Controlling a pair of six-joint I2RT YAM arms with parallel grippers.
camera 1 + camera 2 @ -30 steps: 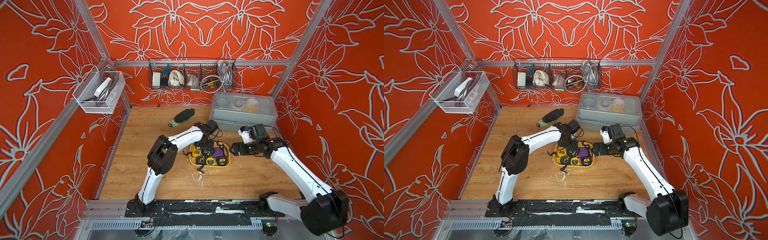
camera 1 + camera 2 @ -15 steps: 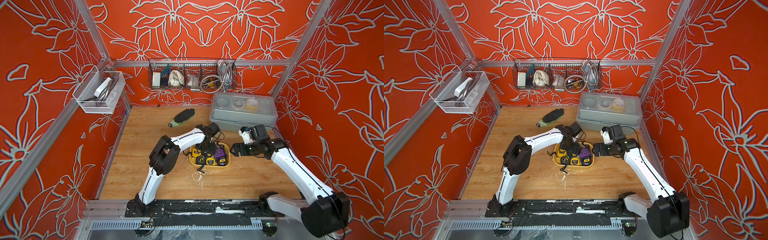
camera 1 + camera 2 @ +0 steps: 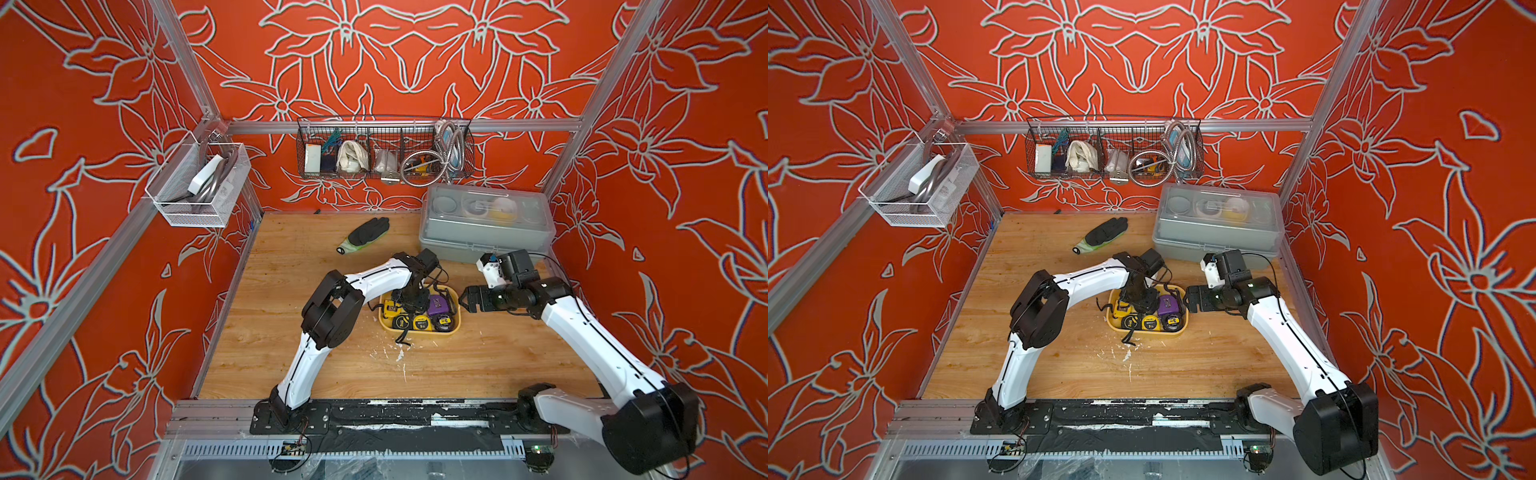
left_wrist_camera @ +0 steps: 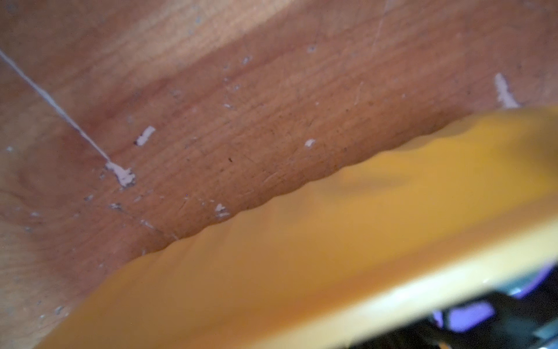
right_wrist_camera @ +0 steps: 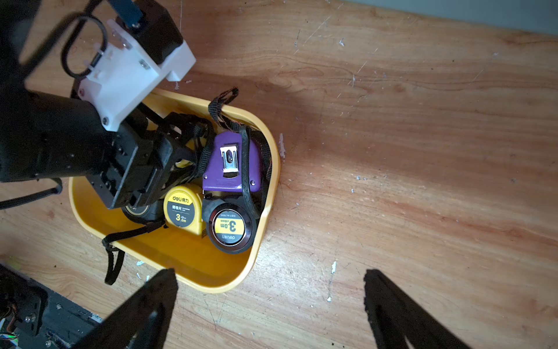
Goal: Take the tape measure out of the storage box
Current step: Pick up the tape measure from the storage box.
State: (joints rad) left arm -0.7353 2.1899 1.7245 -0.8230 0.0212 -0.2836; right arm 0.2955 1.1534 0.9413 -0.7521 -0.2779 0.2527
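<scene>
Yellow storage box (image 5: 193,266), tape measure (image 5: 182,208) inside, directly under left gripper (image 3: 410,300), cannot tell its grip; right gripper (image 5: 270,273) splayed alongside.

In the right wrist view, the yellow tape measure (image 5: 182,209) has a black label reading "deli" and "3.0m", and the black round tape measure (image 5: 229,227) shows "3.0m" and "deli" on its yellow disc.

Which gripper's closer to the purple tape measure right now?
Left. The left gripper is down inside the storage box, right beside the purple tape measure; the right gripper hangs open outside the box's rim.
</scene>
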